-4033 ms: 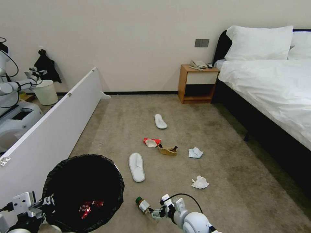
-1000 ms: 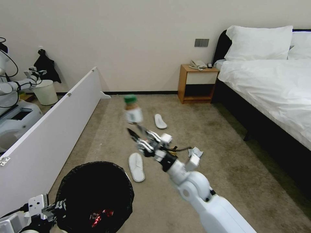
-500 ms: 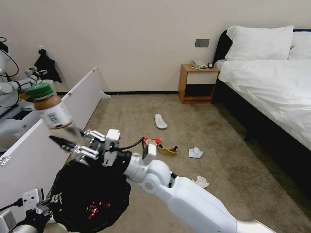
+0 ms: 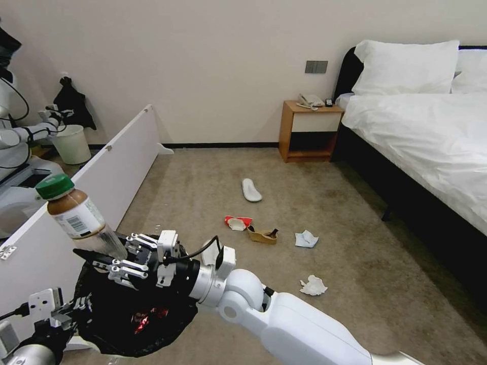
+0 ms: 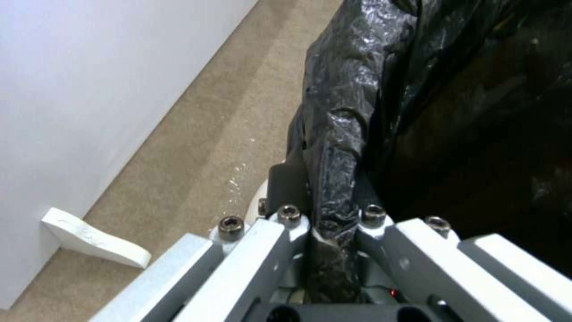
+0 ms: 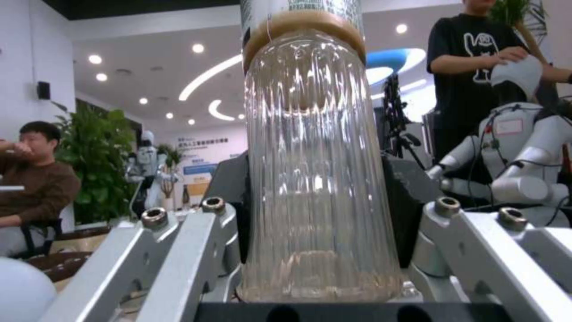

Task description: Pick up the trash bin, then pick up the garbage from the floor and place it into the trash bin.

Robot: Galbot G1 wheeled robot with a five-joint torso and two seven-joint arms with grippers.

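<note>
Head view: right gripper [image 4: 101,251] pinches the green-capped bottle [image 4: 76,215] by its clear base, cap up, above the trash bin [image 4: 129,309]. Left gripper [image 5: 325,232] clamped on bin's black-bagged rim. Slipper [image 4: 251,190], carton [image 4: 237,222], tissues [image 4: 313,286] on carpet [image 4: 355,263].
</note>
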